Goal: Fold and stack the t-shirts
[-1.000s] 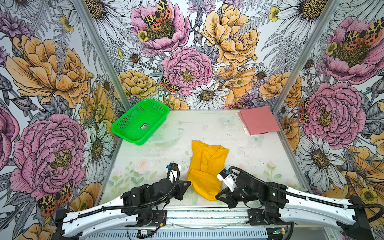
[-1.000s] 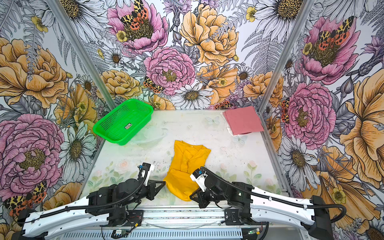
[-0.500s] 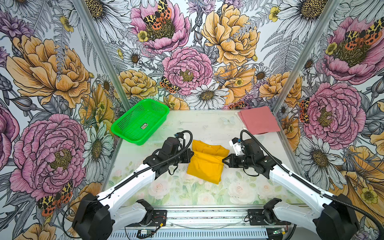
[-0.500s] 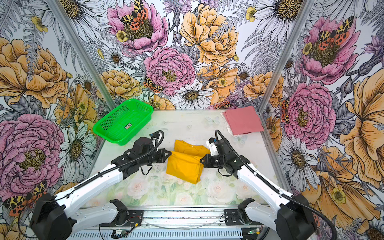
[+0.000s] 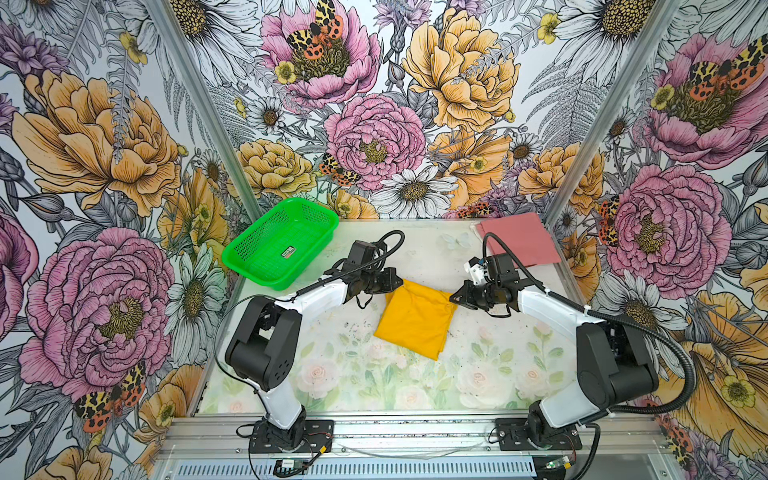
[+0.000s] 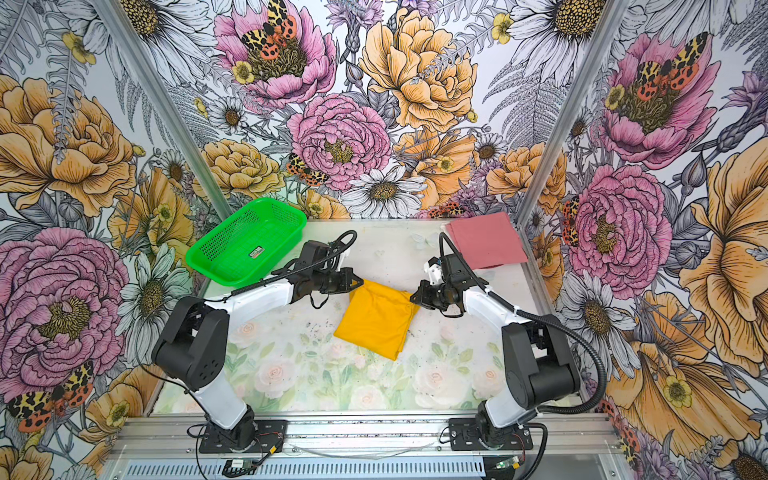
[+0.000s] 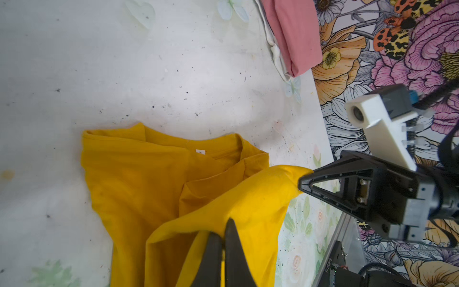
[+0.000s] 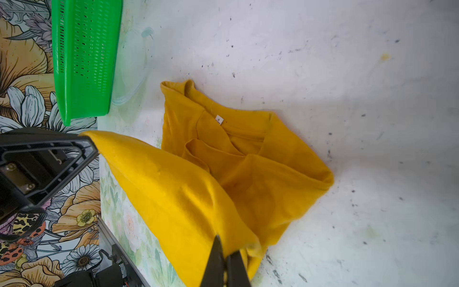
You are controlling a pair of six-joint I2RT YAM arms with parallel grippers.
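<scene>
Floral tabletop (image 5: pixel 415 249), left pincer (image 5: pixel 401 282) and right pincer (image 5: pixel 453 298) reaching inward, each clamping yellow t-shirt (image 5: pixel 415 322)

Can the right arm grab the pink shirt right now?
Probably not yet. The pink shirt lies nearby with nothing in the way, but the right end effector is shut on a corner of the yellow shirt, so it would have to let go first.
</scene>
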